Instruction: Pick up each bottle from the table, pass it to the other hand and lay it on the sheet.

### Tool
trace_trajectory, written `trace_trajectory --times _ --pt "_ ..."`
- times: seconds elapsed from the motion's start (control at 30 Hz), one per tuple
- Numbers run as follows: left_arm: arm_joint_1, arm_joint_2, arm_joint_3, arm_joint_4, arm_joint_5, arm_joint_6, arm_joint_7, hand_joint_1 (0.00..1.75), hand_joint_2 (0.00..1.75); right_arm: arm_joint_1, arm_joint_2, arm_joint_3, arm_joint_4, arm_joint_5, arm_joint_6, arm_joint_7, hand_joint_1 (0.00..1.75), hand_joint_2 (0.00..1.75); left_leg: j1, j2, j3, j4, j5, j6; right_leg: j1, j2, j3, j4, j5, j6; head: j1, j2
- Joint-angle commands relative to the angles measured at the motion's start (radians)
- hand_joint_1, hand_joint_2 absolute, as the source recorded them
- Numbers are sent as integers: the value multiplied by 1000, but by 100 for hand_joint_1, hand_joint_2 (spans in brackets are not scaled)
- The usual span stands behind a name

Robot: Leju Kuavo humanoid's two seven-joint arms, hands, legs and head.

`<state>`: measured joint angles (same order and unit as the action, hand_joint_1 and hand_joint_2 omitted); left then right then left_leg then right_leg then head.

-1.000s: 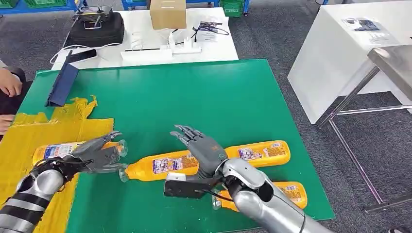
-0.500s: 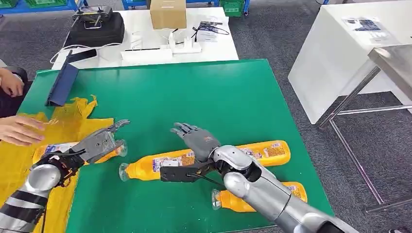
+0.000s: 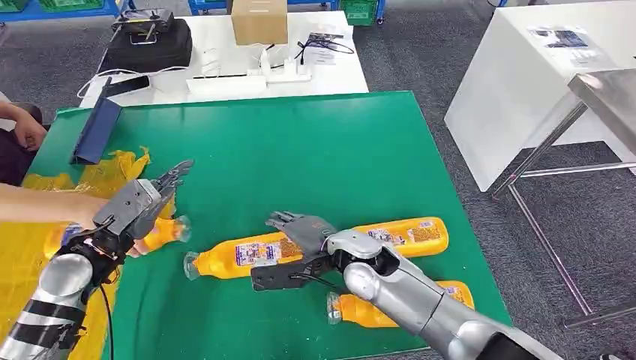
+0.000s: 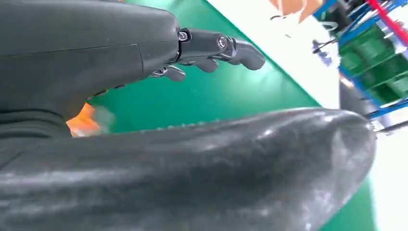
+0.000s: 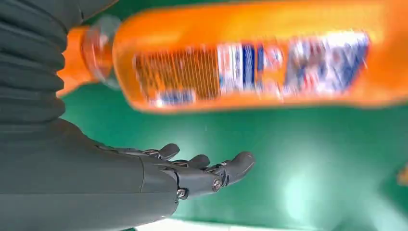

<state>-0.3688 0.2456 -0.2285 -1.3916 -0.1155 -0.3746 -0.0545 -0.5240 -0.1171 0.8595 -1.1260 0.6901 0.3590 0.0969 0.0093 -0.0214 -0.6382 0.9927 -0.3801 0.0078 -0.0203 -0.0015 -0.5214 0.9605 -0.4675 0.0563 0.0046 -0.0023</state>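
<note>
Left hand (image 3: 139, 202): fingers spread and extended, nothing held. It hangs raised above the edge of the yellow sheet (image 3: 30, 262), palm tilted down, arm coming in from the lower left. Directly under it lies one orange bottle (image 3: 161, 232), cap end on the green desk (image 3: 300, 150), body toward the sheet; a person's hand (image 3: 82, 206) reaches in beside that bottle, and contact between the two cannot be confirmed.

Right hand (image 3: 304, 229): fingers apart, lightly extended, nothing grasped. It sits low over the middle bottle (image 3: 240, 256), back of the hand upward, forearm crossing from the lower right. Whether the palm touches the bottle cannot be told from the head view.

Right wrist view: the fingers (image 5: 226, 171) are clear of the labelled bottle (image 5: 250, 62), with green desk surface between them.

Left wrist view: outstretched fingers (image 4: 216, 45) over green desk, an orange patch below the palm.

Two further bottles lie flat on the desk: one (image 3: 405, 234) just beyond the right arm, one (image 3: 360, 309) nearer the desk's front edge, partly behind the forearm.
</note>
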Motion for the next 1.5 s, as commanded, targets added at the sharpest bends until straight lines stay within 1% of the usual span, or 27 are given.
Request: trace_trajectory --times 0.03,0.17,0.2,0.27,0.3,0.33,0.37,0.4,0.43,0.5,0.57,0.63,0.7,0.77,0.83,1.03,1.07,1.1,1.13,1.17,1.23,1.27,1.3,1.33,1.4,1.43,1.5 --pt "-50 -78 5 33 20 -11 1 0 0 -59 52 170 293 6 34 -30 0 175 1 1 2 0 0 0 1 -1 3 0 0 -2 0 0" --pt "-67 -92 -24 35 31 -17 -9 0 0 -36 95 215 407 41 15 -38 0 175 1 1 3 0 0 0 2 -1 3 -1 0 -2 0 0" --pt "-87 -108 -36 27 47 -32 -4 0 0 -33 115 242 428 66 14 -45 0 175 2 0 3 0 0 0 2 -2 4 -2 -1 -3 0 0" --pt "-100 -126 -44 -6 70 -27 51 0 0 -25 128 251 428 77 28 -19 5 175 2 -1 5 0 0 0 2 -3 5 -2 -1 -3 0 0" --pt "-89 -116 -45 -7 74 -25 45 0 0 -14 122 250 440 81 24 -14 175 175 2 -1 4 0 0 0 2 -2 3 -1 0 -2 0 0" --pt "-91 -120 -45 -9 88 -29 33 0 0 -9 122 265 453 99 18 -17 175 175 2 -2 5 0 0 0 2 -4 4 -1 -1 -3 0 0" --pt "-90 -120 -47 -11 95 -25 28 0 0 -20 112 287 472 110 31 -59 175 175 2 -2 6 0 0 0 2 -4 5 -2 -1 -3 0 0" --pt "-79 -115 -45 -15 102 -22 24 0 0 -18 110 279 503 122 6 -32 175 175 2 0 7 -1 0 0 2 -3 5 -3 0 -3 0 0" --pt "-87 -125 -44 -19 122 -24 25 0 0 -35 105 301 519 137 19 -81 175 175 2 0 8 -1 0 0 3 -3 5 -2 0 -3 0 0" --pt "-103 -143 -53 -39 127 -13 54 0 0 -59 104 300 547 148 12 -103 175 175 2 0 8 0 0 0 2 -3 2 -1 -1 -3 0 0" --pt "-85 -138 -49 -54 135 5 73 0 0 -66 95 288 558 156 -1 -94 175 175 2 3 10 0 -1 -1 1 1 -2 -1 0 -2 0 0" --pt "-49 -121 -34 -52 130 20 32 0 0 -59 87 264 580 165 -51 -91 175 175 2 4 10 0 0 -1 2 0 -3 -1 0 -4 0 0" --pt "-1 -138 17 -83 148 47 25 0 0 -44 93 178 565 140 -145 -29 175 175 1 5 14 -3 0 -1 1 2 0 -3 1 -4 0 0" --pt "64 -166 83 -163 135 116 34 0 0 9 97 34 471 92 -285 83 175 175 1 6 15 -2 0 -1 1 2 1 -2 1 -4 0 0" --pt "85 -163 92 -194 134 116 41 0 0 18 90 28 435 97 -271 104 175 175 1 8 15 -2 -1 -1 2 5 1 -3 2 -5 0 0" --pt "75 -169 91 -191 133 115 49 0 0 26 87 25 419 101 -266 109 175 175 1 4 12 0 0 0 2 2 -1 -1 2 -6 0 0" --pt "86 -186 113 -200 131 147 51 0 0 51 89 -21 391 78 -318 113 175 175 1 4 12 0 0 0 1 2 0 -1 2 -6 0 0" --pt "134 -220 173 -257 152 210 39 0 0 111 94 -121 295 6 -397 79 175 175 1 4 12 0 0 0 1 2 -1 -1 2 -6 0 0" --pt "168 -237 215 -307 149 272 29 0 0 165 97 -194 186 -57 -449 50 175 175 1 5 13 -1 0 0 1 3 0 -1 2 -5 0 0" --pt "209 -250 254 -367 160 325 25 0 0 237 98 -261 22 -132 -491 16 175 175 1 5 13 -1 -1 0 1 3 0 -2 1 -6 0 0" --pt "183 -272 276 -413 174 387 52 0 0 270 164 -340 -203 -190 -497 39 175 175 1 8 12 0 -2 -1 1 5 -1 -1 1 -6 0 0" --pt "188 -275 272 -425 179 402 71 0 0 287 177 -359 -294 -200 -498 57 175 175 1 8 9 2 -3 -1 2 6 -3 1 0 -6 0 0" --pt "210 -272 262 -427 235 383 85 0 0 312 181 -379 -382 -224 -496 52 175 175 0 8 4 4 -2 -1 1 6 1 4 0 -6 0 0" --pt "230 -261 242 -425 264 362 108 0 175 335 179 -392 -439 -266 -490 35 175 175 1 9 2 6 -3 -1 1 7 -1 6 -1 -6 0 0" --pt "279 -259 196 -450 278 338 108 0 175 374 158 -390 -538 -301 -476 -3 175 175 0 11 0 7 -4 -1 2 8 -2 9 -2 -6 0 0" --pt "299 -262 177 -466 287 326 104 0 175 384 150 -381 -566 -306 -467 -12 175 175 -1 7 -2 1 0 0 1 6 -5 3 1 -3 0 0" --pt "326 -262 136 -492 314 311 103 0 175 389 141 -351 -590 -304 -452 -22 175 175 0 4 0 2 -1 1 1 1 -2 3 -1 -4 0 0"
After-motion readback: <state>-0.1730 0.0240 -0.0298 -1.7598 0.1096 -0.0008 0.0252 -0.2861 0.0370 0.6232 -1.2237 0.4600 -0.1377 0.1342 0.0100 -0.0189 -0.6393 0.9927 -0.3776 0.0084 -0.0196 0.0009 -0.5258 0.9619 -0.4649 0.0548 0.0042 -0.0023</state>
